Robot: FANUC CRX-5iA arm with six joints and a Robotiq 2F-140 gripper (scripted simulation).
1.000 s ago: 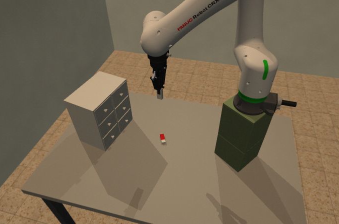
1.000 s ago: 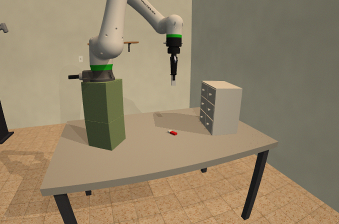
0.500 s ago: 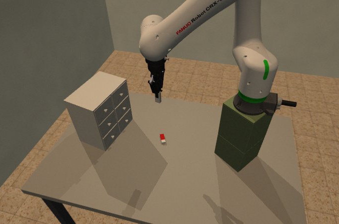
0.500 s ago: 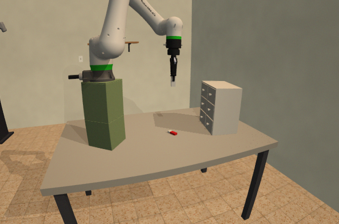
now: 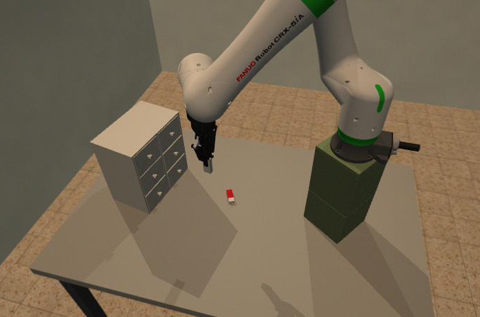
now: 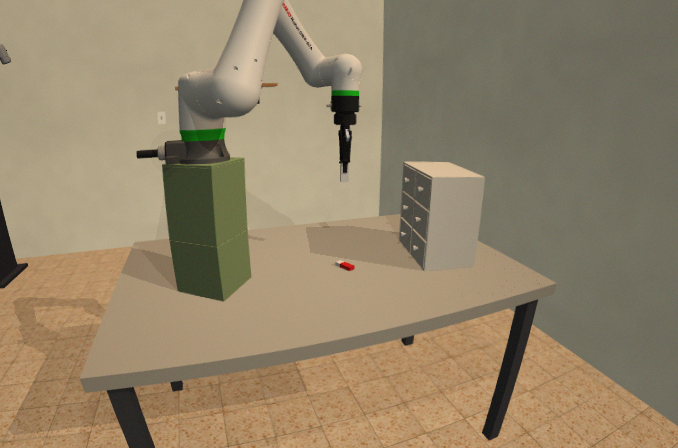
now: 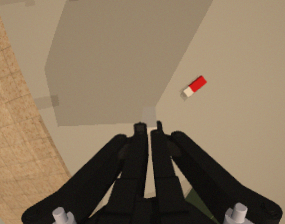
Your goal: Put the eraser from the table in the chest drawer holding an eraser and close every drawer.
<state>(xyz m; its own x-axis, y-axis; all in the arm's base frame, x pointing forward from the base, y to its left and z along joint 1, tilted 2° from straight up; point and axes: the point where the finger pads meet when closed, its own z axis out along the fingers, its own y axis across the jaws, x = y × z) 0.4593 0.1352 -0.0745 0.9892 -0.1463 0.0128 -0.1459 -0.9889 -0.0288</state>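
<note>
the gripper (image 5: 208,168) is held high above the table (image 5: 270,239), pointing straight down, fingers fully closed with nothing between them, in front of the chest (image 5: 136,153). the eraser (image 5: 230,195) is left lying on the table, well apart from the gripper and near the chest's front (all six drawers look pushed in). this pose is judged a staging point: the closed tips suit hooking a knob, since the drawer holding the matching eraser is not yet known.

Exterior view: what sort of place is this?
Probably a bare test room: a white arm on a green pedestal, a grey table, tan floor tiles and a small grey six-drawer chest.
</note>
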